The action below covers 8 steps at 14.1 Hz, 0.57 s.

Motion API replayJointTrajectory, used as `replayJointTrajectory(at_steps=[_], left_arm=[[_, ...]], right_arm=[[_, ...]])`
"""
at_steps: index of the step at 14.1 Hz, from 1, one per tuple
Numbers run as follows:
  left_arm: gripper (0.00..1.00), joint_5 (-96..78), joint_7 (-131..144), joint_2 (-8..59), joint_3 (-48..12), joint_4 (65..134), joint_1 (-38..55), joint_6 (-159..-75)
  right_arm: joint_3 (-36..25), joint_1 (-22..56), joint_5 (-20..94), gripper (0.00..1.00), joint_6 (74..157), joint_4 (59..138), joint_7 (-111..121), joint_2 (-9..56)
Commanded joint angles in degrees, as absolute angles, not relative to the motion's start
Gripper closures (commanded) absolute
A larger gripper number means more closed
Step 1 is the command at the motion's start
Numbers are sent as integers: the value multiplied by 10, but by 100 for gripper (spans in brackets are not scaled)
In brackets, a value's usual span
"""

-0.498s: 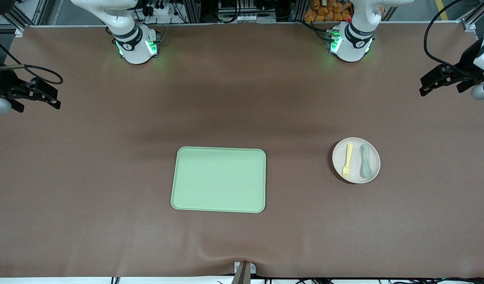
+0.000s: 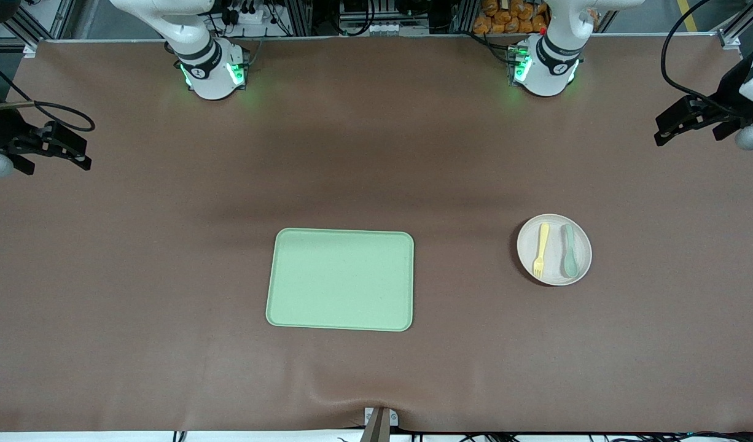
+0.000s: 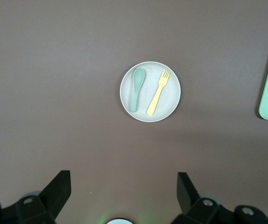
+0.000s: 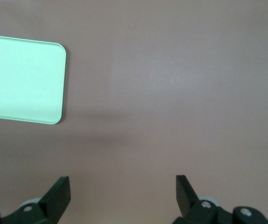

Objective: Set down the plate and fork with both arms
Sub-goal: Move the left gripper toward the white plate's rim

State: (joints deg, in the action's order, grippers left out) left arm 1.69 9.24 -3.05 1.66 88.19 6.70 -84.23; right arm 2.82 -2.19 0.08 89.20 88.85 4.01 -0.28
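Nothing is placed yet: the fork (image 2: 540, 249) lies on the plate (image 2: 554, 274) toward the left arm's end of the table (image 2: 376, 153). Left tool (image 3: 122, 186) and right tool (image 4: 122, 189) both hang open, empty.

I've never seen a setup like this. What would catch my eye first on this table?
Probably the big light-green tray in the middle of the brown table. Next, toward the left arm's end, a pale plate carrying a yellow fork and a grey-green spoon side by side. Both grippers, left and right, wait open at the table's ends.
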Motion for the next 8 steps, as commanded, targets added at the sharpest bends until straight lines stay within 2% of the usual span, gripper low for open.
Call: replayJointTrajectory(at_steps=[1, 3, 8], left_arm=[[0, 30, 81, -7, 18, 874, 66, -836], [0, 30, 83, 24, 18, 898, 55, -872], [0, 29, 83, 51, 17, 1083, 10, -1130]], right_arm=[[34, -36, 15, 0, 889, 888, 51, -4], [34, -36, 16, 0, 889, 888, 51, -4], [33, -36, 16, 0, 889, 888, 51, -4]])
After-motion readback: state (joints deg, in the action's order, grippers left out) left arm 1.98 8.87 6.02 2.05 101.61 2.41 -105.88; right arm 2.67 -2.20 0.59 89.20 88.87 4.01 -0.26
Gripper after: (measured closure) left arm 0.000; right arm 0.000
